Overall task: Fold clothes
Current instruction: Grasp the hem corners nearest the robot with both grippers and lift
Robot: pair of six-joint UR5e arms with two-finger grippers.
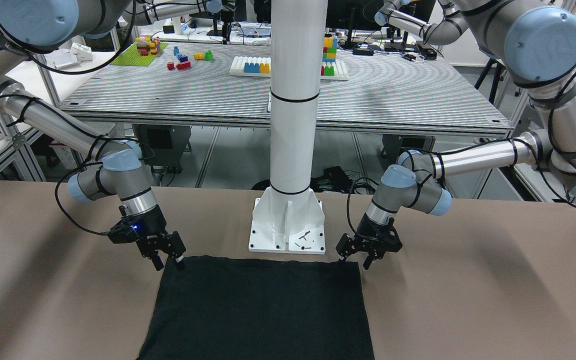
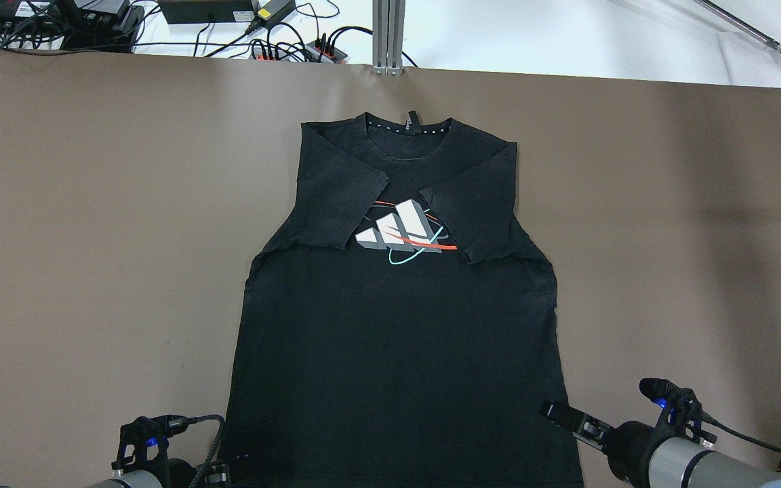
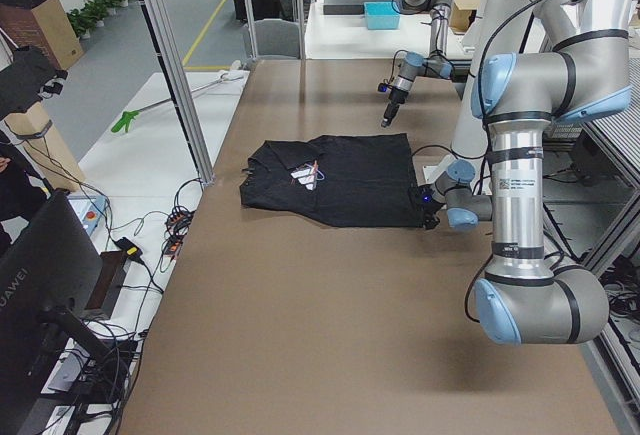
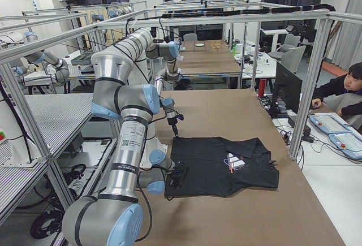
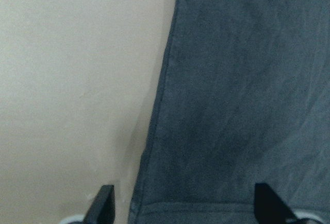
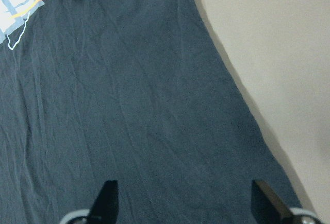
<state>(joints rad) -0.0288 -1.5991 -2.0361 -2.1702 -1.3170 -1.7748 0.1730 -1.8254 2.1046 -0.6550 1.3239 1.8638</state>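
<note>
The clothes are one black T-shirt (image 2: 397, 325), spread flat on the brown table (image 2: 92, 203). Its collar points away from me, and both sleeves are folded in over a white striped logo (image 2: 404, 234). My left gripper (image 1: 354, 260) is open just above the near hem corner. In the left wrist view that corner of the T-shirt (image 5: 242, 105) lies between the fingertips (image 5: 103, 206). My right gripper (image 1: 169, 263) is also open, at the other hem corner. In the right wrist view, the T-shirt (image 6: 129, 105) lies under both fingertips (image 6: 105, 198).
The white pole's base plate (image 1: 288, 225) stands on the table just behind the hem, between the two arms. Cables and power strips (image 2: 282, 47) lie beyond the far edge. A person (image 4: 345, 87) sits at a desk past that edge.
</note>
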